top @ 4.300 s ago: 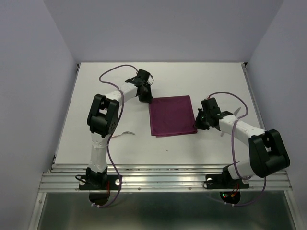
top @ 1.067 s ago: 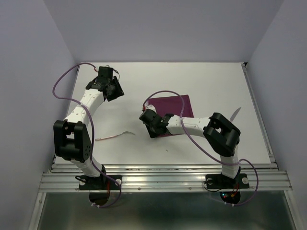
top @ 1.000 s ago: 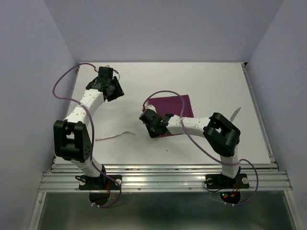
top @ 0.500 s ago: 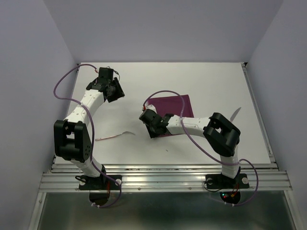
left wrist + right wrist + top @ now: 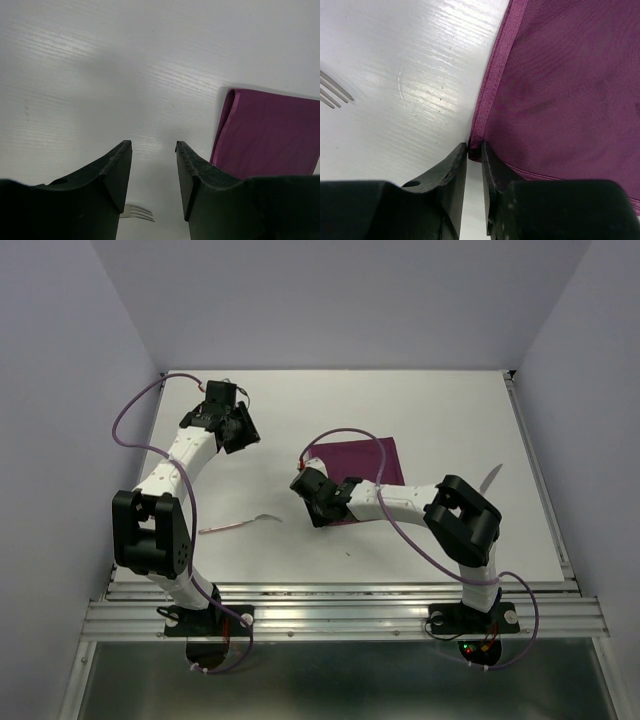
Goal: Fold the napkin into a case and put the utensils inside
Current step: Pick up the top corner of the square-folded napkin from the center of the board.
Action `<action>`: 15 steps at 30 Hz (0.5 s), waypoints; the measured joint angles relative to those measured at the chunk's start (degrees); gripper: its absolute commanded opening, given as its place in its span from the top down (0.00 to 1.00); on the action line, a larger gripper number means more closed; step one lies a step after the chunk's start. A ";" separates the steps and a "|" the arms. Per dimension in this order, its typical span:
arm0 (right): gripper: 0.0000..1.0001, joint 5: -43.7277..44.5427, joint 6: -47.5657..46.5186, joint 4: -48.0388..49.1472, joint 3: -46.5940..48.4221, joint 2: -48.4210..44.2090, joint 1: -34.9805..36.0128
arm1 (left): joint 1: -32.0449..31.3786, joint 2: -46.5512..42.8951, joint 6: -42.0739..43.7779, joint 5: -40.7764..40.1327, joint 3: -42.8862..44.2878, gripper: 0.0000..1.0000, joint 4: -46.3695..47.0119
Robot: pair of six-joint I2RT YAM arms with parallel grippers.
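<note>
Shows left gripper [image 5: 153, 145] spread and empty, right gripper [image 5: 474, 145] nearly pinched at napkin [image 5: 560, 90] edge, grasp impossible to tell.

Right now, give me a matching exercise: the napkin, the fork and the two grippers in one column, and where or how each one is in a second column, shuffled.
Column one
1. napkin
2. fork
3. left gripper
4. right gripper

Column two
A. jaws nearly together at a cloth corner
B. folded flat in the middle of the table
C. jaws apart above bare tabletop
D. lying to the near left of the cloth

Pairs: 1-B, 2-D, 3-C, 4-A
</note>
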 measured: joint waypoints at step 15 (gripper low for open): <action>0.90 0.70 0.66 0.00 0.00 -0.17 0.00 | 0.00 0.00 0.02 0.26 0.00 0.49 0.00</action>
